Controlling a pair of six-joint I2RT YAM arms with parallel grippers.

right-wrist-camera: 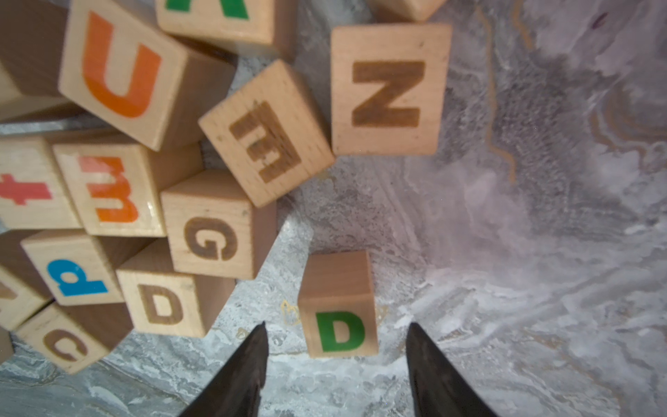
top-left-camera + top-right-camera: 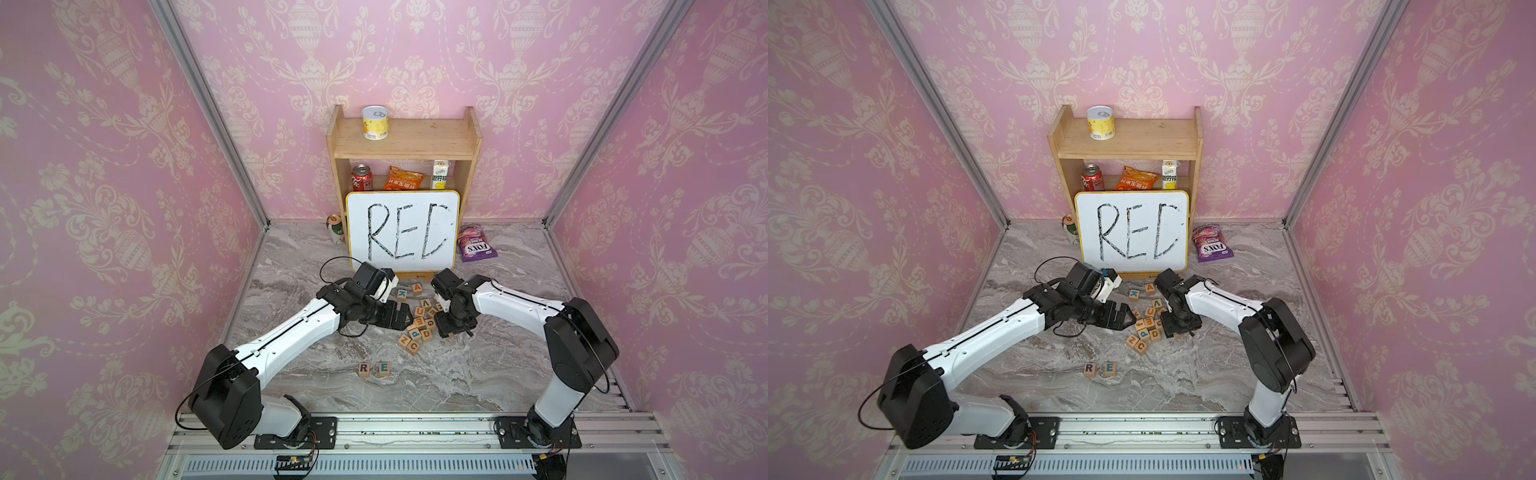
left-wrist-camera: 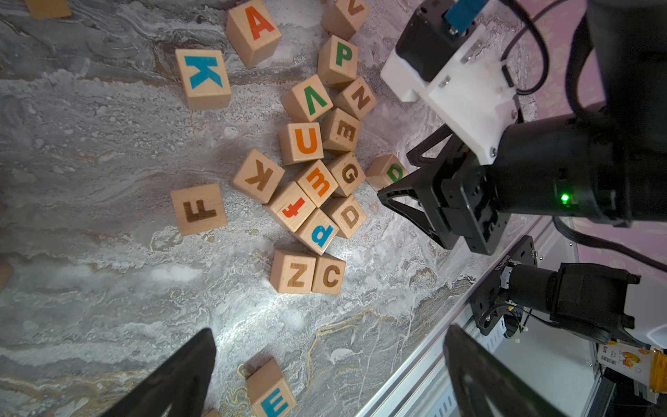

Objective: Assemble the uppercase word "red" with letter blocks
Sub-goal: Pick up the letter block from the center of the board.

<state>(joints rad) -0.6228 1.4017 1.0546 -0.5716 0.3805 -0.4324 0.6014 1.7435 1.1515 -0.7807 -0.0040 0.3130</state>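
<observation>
**A:** Where's the word at?

**B:** Two letters down. Light-wood cube w/ purple R [image 2: 363, 368] and light-wood cube w/ blue E [image 2: 384, 368] sit side by side, lower centre of a top view. They're on the grey marbled table [image 2: 478, 374], well apart from the pile of loose wooden letter cubes [image 2: 419, 320] mid-frame. The spot right of the E is bare, prob. meant for the D.

**A:** And the D?

**B:** Light-wood cube w/ green D [image 1: 337, 307] is lower centre of the rt wrist view, flat on the table, by itself near the pile's edge. In both top views it's hidden under the rt wrist.

**A:** Why that one? There's a brown-lettered D cube [image 1: 162, 303] too.

**B:** That one's jammed against its neighbours, so no room for tips. The green D stands clear on both sides. Easier to straddle, I'd say.

**A:** Rt side?

**B:** The right fingers [image 1: 249, 368] are partway apart, one tip each side of the green D. A strip of table shows btwn wood and tip on both sides, so no contact and nothing gripped. Looks like pre-grasp.

**A:** Lft?

**B:** The left fingers [image 3: 180, 379] are spread wide and empty, at the pile's left side in both top views. Prob. just clear of the rt arm.

**A:** Ref?

**B:** White board w/ handwritten RED [image 2: 402, 230] leans on the wooden shelf [image 2: 405, 141], upper centre.
</observation>
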